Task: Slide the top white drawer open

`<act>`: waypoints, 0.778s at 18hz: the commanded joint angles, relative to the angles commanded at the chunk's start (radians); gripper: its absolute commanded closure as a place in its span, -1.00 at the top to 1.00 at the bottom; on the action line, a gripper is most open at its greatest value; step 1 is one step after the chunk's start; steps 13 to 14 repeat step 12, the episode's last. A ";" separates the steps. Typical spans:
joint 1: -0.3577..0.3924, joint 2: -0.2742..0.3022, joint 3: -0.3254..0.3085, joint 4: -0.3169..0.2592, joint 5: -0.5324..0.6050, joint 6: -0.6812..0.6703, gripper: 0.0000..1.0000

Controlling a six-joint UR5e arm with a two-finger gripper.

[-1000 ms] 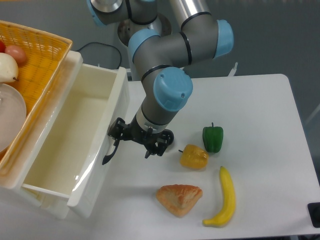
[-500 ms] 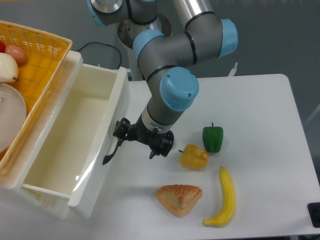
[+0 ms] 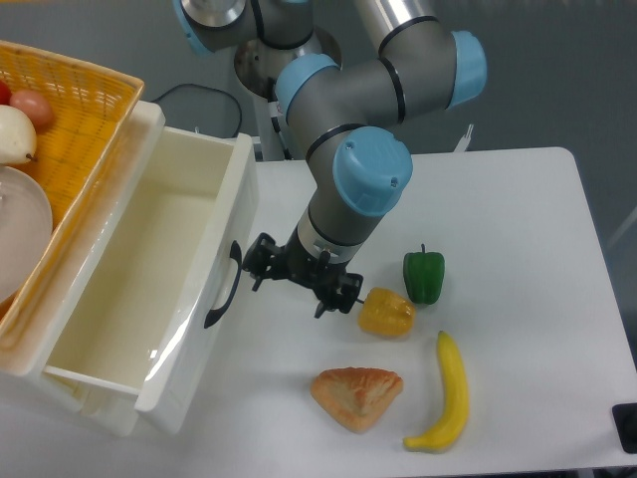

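At left of frame the top white drawer [image 3: 149, 289] stands pulled out, its inside bare. The hand [image 3: 299, 284], fingers spread and holding nothing, hangs just right of the drawer's black handle [image 3: 223, 286]. A yellow basket [image 3: 85, 119] at upper left holds produce; fruit lies on the white tabletop [image 3: 518, 249].

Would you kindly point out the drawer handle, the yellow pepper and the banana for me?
drawer handle [image 3: 223, 291]: fixed camera, middle of the black curved bar.
yellow pepper [image 3: 386, 313]: fixed camera, centre of its body.
banana [image 3: 450, 394]: fixed camera, middle of its curve.
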 joint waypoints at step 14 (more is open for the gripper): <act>0.109 -0.023 -0.011 0.058 0.032 0.276 1.00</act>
